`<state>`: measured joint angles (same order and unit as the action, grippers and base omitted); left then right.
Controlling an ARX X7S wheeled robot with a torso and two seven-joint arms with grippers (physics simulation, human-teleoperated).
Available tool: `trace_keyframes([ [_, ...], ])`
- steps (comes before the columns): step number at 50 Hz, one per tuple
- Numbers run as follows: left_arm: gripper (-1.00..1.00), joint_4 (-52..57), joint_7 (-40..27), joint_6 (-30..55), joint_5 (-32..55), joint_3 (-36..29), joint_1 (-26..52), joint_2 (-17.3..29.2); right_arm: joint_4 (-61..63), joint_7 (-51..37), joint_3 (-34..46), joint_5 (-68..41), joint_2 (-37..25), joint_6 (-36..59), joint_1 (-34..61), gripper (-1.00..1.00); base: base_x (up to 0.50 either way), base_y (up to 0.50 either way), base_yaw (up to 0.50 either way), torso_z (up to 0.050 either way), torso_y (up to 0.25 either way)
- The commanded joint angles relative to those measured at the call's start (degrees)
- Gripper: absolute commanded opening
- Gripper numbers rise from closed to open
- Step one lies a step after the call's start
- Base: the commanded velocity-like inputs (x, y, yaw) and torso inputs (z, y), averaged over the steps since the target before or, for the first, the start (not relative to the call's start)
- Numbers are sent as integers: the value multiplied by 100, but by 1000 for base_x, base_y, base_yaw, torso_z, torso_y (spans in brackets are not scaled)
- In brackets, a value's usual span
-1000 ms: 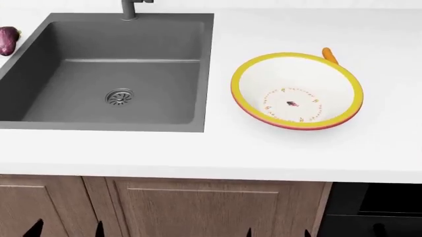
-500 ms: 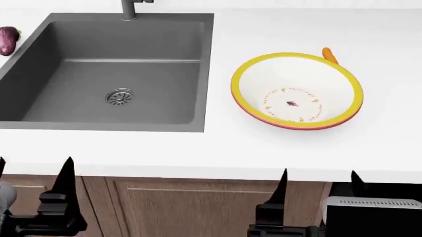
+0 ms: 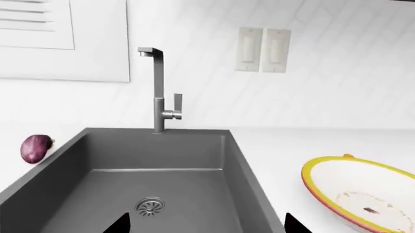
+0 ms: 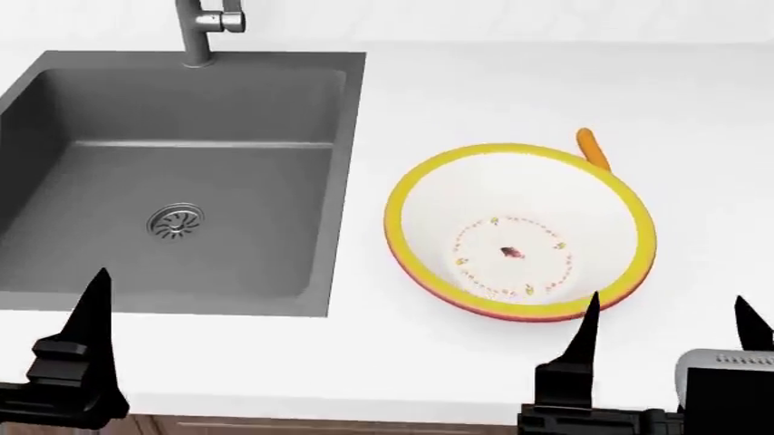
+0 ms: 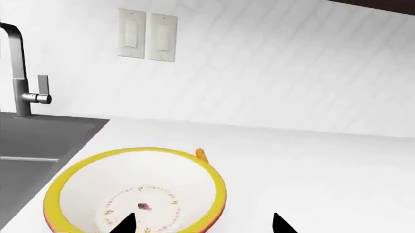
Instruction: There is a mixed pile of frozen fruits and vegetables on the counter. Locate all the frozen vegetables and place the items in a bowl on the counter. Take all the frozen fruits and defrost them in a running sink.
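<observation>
Jaws of both grippers spread wide and empty: right gripper [image 4: 669, 337] hanging at the near rim of the bowl [image 4: 521, 229], left gripper [image 4: 43, 313] at the near edge of the sink [image 4: 169, 172]. Bowl resting on the counter [image 4: 484, 82] beside the sink, carrot [image 4: 592, 148] touching its far rim. Purple eggplant [image 3: 35, 148] lying on the counter beyond the sink's other side.

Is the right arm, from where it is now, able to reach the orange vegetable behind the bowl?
Probably yes. The right pincer is open at the near rim of the bowl, and the orange vegetable lies just past the far rim. Only the bowl stands between, so the arm would have to pass over it.
</observation>
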<state>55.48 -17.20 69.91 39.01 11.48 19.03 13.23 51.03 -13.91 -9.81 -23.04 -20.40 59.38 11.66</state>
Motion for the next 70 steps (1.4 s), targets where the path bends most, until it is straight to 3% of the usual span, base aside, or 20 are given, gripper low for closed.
trace_keyframes([
  [1,100,100,-124,219,291,219,128,32,291,34,-514,-233,-90,247,25,100,449,-266,0,0,0],
  [34,100,9,-395,165,789,344,151,223,551,40,-850,-678,-373,703,58,100,456,-266,0,0,0],
  [39,100,24,-487,312,1011,597,297,284,531,10,-725,-715,-425,772,114,100,469,-249,0,0,2],
  [41,100,65,-494,141,757,310,227,399,624,36,-963,-979,-430,1121,356,100,479,-150,0,0,0],
  [43,100,104,-546,339,1072,523,318,356,607,88,-1505,-1681,-236,2287,1217,100,230,0,0,0,0],
  [45,100,141,-655,561,1419,844,452,337,310,-148,-1462,-2124,-413,3050,1985,100,0,0,0,0,5],
  [46,100,173,-694,634,1529,909,484,332,-9,-590,-1097,-2649,-814,3056,2334,100,0,0,0,0,0],
  [48,100,174,-717,620,1538,899,490,355,-1112,-2102,-1255,-4367,-1102,3052,3052,100,0,0,0,0,0],
  [51,100,123,-710,538,1525,878,447,390,-2260,-3439,-285,-6651,-1728,3027,4118,100,0,0,0,0,0],
  [55,100,122,-791,590,1649,926,502,401,-4130,-4240,1242,-8301,-2210,2877,5637,100,0,0,0,0,0],
  [57,100,99,-812,592,1718,1002,509,431,-4881,-4218,1798,-8493,-2220,2968,6238,100,0,0,0,0,0],
  [59,100,131,-845,610,1792,1044,512,442,-5524,-3917,2541,-8489,-2234,3028,6768,100,0,0,0,0,0],
  [62,100,106,-895,586,1820,1044,537,454,-5801,-2809,3731,-7517,-2221,3033,7363,100,0,0,0,0,0],
  [67,100,48,-842,417,1717,955,434,522,-7136,-1395,5185,-6641,-1775,3034,8236,100,0,0,0,0,0],
  [70,100,11,-787,291,1616,870,335,552,-7739,-999,5675,-6459,-1549,2956,8392,100,0,0,0,0,0],
])
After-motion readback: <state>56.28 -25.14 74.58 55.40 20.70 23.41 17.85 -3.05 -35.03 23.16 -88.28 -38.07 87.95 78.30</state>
